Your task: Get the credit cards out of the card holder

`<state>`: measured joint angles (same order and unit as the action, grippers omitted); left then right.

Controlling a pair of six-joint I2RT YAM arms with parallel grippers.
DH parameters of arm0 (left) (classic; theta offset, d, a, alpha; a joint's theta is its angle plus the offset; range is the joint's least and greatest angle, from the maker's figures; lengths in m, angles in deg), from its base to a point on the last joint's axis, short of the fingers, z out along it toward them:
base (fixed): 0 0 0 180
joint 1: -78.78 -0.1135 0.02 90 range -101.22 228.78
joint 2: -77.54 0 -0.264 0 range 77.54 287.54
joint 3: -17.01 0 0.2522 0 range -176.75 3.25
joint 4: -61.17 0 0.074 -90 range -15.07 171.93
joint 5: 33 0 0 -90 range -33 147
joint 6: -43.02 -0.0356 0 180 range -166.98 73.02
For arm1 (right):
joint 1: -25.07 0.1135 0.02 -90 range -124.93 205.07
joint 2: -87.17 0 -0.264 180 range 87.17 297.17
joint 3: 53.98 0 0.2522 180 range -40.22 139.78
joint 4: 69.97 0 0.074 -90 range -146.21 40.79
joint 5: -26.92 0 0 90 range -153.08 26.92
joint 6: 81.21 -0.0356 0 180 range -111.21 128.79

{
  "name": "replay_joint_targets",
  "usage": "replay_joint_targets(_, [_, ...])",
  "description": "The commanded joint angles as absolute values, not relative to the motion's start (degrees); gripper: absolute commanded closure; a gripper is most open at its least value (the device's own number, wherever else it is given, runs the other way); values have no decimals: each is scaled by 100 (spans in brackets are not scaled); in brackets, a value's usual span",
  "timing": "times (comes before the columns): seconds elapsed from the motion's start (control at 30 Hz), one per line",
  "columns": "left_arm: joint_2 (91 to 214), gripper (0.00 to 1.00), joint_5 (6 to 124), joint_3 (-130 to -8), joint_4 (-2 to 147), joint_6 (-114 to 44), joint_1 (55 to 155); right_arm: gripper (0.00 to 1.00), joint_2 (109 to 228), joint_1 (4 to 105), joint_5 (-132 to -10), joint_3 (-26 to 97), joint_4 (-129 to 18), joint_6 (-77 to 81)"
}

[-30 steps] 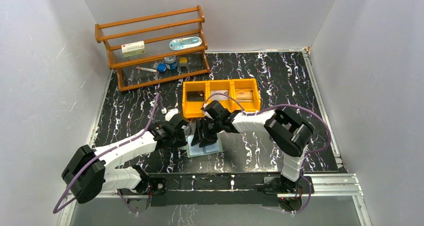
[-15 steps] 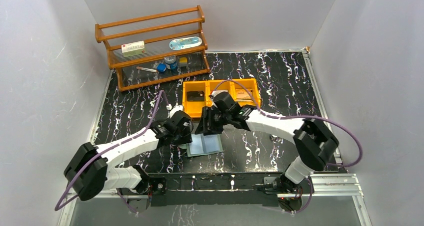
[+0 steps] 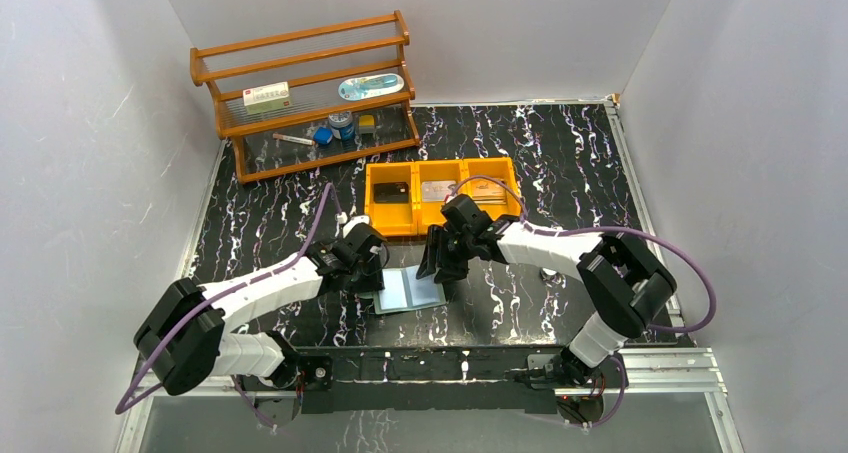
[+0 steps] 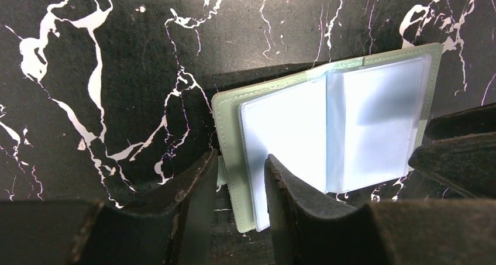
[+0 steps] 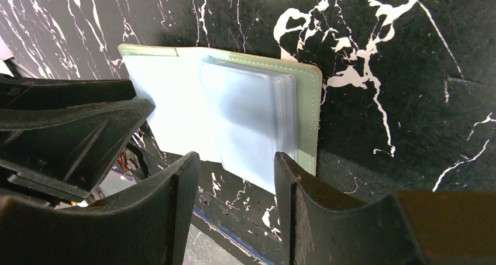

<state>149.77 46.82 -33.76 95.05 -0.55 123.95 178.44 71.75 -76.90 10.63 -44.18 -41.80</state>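
The card holder (image 3: 410, 291) is lying open and flat like a little booklet on the black white-veined desk (image 3: 560, 153), sitting in the lower middle of the top view, just below the orange bin (image 3: 392, 223). In the left wrist view the card holder (image 4: 327, 142) is showing a pale green cover with clear, bluish sleeves fanning over it, and the right wrist view is showing the same card holder (image 5: 234, 113) with its stack of sleeves resting toward the right-hand cover. The left tool (image 3: 372, 273) is hovering at the holder's left edge; seen from its own camera, the left tool (image 4: 240, 157) is holding its fingers apart, with the holder's lower left corner lying between them. The right tool (image 3: 437, 263) is hanging over the holder's upper right corner, and from its own camera the right tool (image 5: 235, 157) is also keeping its fingers apart, clamping nothing, above the near edge of the sleeves. One silvery credit card (image 3: 437, 190) is lying in the bin's middle compartment, and a tan one (image 3: 492, 186) is peeking out of the right compartment beside the right arm. A wooden rack (image 3: 305, 93) holding small items is standing in the upper left of the top view.
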Motion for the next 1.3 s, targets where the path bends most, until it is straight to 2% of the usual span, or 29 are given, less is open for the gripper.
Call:
replay_joint_targets(0.0, [14917,67,4796,-3331,9555,-102,12386,42,17931,7187,-7859,1115,-4555,-4096])
replay_joint_targets(0.53, [15140,74,5067,-3337,9351,-162,12387,53,18065,7217,-8441,1221,-4949,-4065])
replay_joint_targets(0.9, [15084,74,5016,-3331,9374,-134,12387,49,18738,7480,-9332,1593,-5706,-4302])
replay_joint_targets(1.07, [14868,74,4779,-3327,9572,13,12387,47,19217,7695,-9287,1830,-5714,-4332])
replay_joint_targets(1.27, [14729,73,4646,-3271,9681,105,12387,39,19004,7722,-9324,1749,-5842,-4252])
